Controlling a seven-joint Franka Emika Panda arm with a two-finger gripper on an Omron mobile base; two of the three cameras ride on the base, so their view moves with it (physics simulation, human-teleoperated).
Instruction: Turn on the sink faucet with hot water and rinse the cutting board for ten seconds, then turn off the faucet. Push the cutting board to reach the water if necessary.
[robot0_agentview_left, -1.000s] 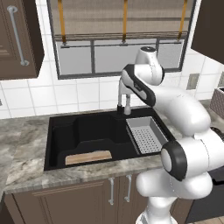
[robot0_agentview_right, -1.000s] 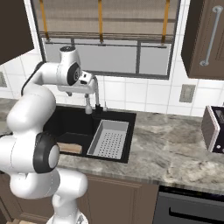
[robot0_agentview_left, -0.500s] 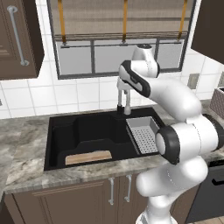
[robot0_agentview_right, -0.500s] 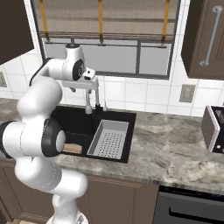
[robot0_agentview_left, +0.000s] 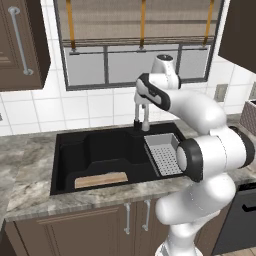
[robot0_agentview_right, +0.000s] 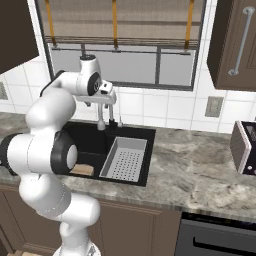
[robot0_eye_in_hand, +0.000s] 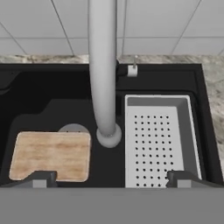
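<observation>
No water runs from the tall silver-grey gooseneck faucet (robot0_eye_in_hand: 103, 70), the light-tan wooden cutting board (robot0_eye_in_hand: 50, 155) beside its spout lies unrinsed, and the gripper (robot0_eye_in_hand: 109, 180) hovers released, so everything remains.

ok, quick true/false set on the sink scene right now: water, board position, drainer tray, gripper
1. Water is running from the sink faucet. False: no stream shows.
2. The cutting board lies flat in the sink. True.
3. The grey drainer tray holds the board. False: the tray holds nothing; the board lies apart from it, across the spout.
4. The gripper is shut on the board. False: its tips stand wide apart, holding nothing.
</observation>
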